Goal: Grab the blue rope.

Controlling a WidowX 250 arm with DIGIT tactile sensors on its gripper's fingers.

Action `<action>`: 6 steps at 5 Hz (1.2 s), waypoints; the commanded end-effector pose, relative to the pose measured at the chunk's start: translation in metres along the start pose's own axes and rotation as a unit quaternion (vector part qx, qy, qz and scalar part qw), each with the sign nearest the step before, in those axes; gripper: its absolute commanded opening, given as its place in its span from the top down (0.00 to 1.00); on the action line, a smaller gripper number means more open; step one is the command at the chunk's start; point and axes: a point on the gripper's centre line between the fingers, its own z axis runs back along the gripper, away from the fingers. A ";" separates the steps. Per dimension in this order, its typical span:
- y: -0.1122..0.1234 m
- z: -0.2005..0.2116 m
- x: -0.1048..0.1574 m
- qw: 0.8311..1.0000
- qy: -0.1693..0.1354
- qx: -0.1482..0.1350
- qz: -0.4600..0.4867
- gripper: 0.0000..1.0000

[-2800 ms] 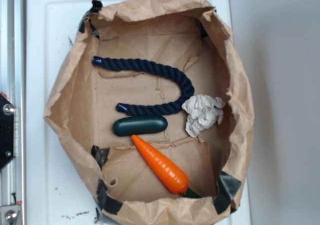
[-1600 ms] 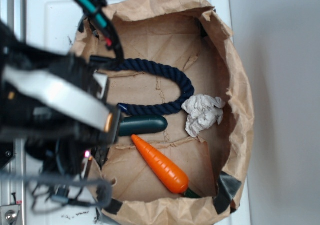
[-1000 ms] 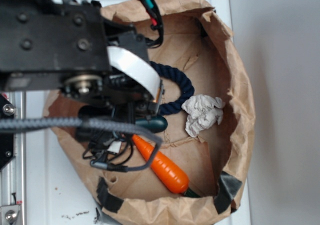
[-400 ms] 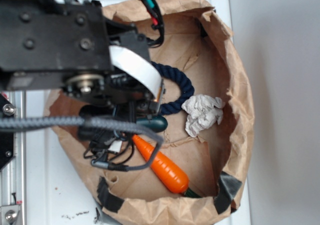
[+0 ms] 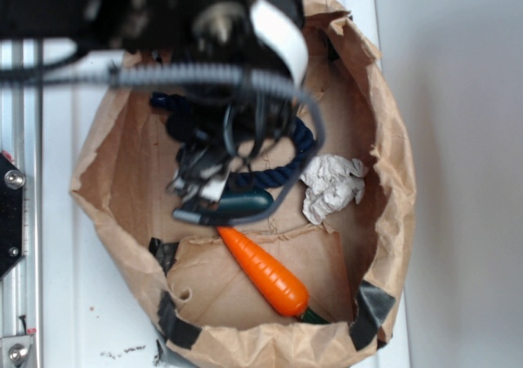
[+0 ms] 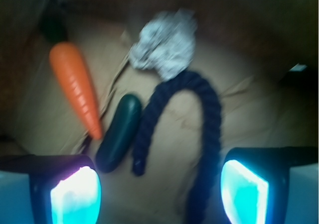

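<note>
Four things lie on the floor of a brown paper bag (image 5: 384,139) that sits opened out on a white counter (image 5: 61,302): the blue rope (image 6: 202,109), a dark green capsule (image 6: 118,133), an orange carrot (image 6: 77,92) and a crumpled wad of white paper (image 6: 164,44). The rope is bent in a U, its bend just below the paper wad in the wrist view, touching or nearly touching it. One leg runs down beside the green capsule and ends near it; the other, longer leg runs down toward the right finger. The carrot lies on the far side of the capsule from the rope, its tip close to the capsule.

The end effector (image 6: 159,191) is spread wide open and has hold of nothing. Its two fingers (image 6: 75,194) show at the bottom corners of the wrist view, with the lower ends of the rope between them. In the exterior view the dark, blurred arm (image 5: 196,24) and its cables hang over the upper left of the bag, hiding much of the rope.
</note>
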 end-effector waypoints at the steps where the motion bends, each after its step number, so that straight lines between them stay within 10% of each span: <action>1: 0.041 0.027 0.008 1.000 -0.031 -0.001 0.001 0.00; 6: 0.005 -0.053 -0.009 0.996 -0.018 0.060 -0.056 0.00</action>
